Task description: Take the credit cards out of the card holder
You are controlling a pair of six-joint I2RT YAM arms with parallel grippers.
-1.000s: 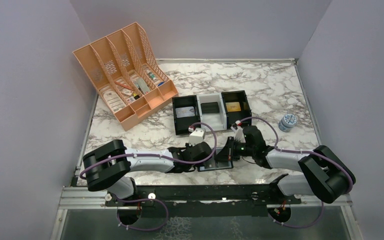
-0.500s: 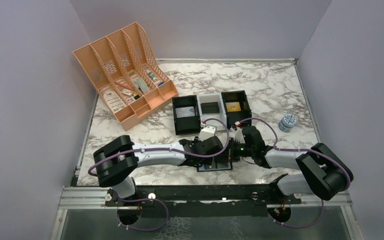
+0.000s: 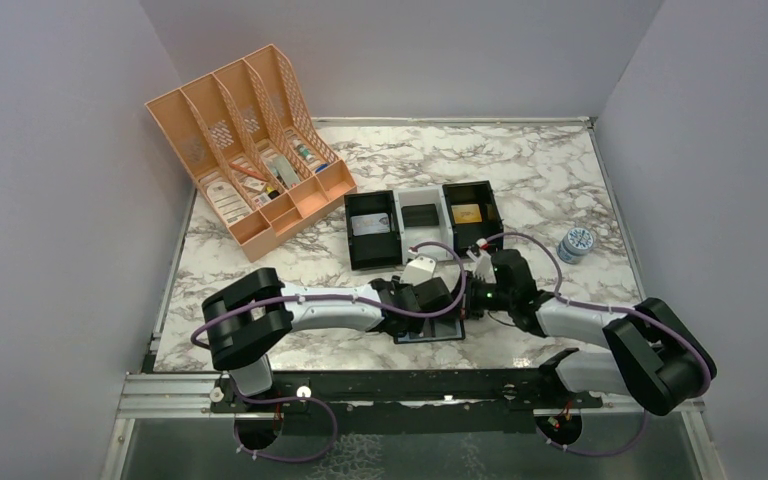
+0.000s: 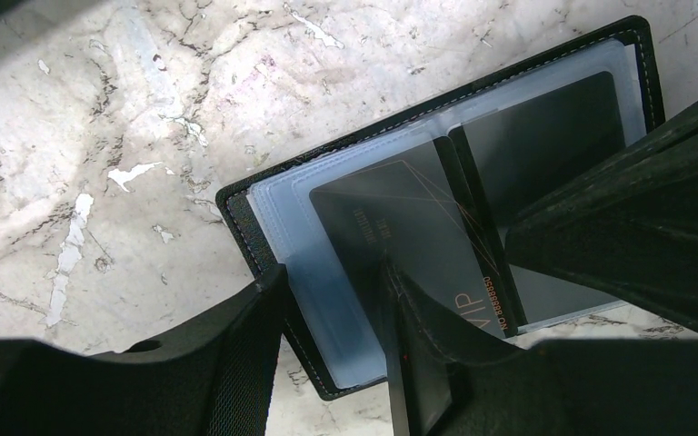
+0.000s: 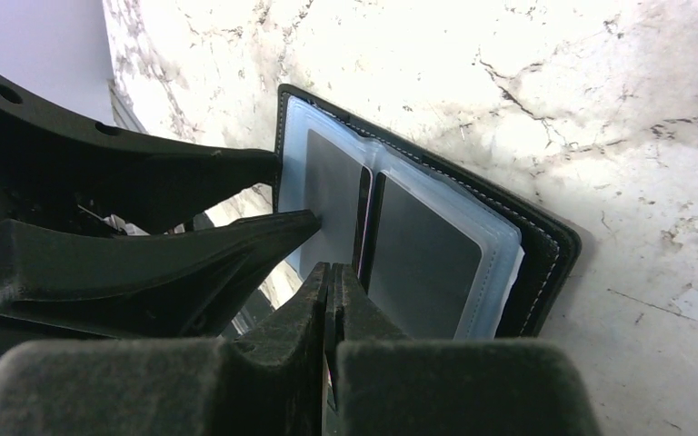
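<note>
The black card holder (image 3: 428, 333) lies open on the marble near the front edge, its clear blue-grey sleeves facing up. In the left wrist view, a dark card marked VIP (image 4: 400, 218) sits in one sleeve and a second dark card (image 4: 545, 136) in the sleeve beside it. My left gripper (image 4: 332, 341) is open and straddles the card holder's (image 4: 264, 227) end edge. One of its fingers stands outside the cover and the other on the VIP card's sleeve. My right gripper (image 5: 334, 277) is shut, its tips down on the sleeves by the middle fold of the card holder (image 5: 545, 254).
A black-and-white three-compartment tray (image 3: 397, 232) with cards in it stands just behind the arms. An orange desk organiser (image 3: 250, 150) fills the back left corner. A small round jar (image 3: 576, 243) sits at the right.
My left gripper has stayed over the card holder and its jaws have widened. The right gripper stayed shut at the holder.
</note>
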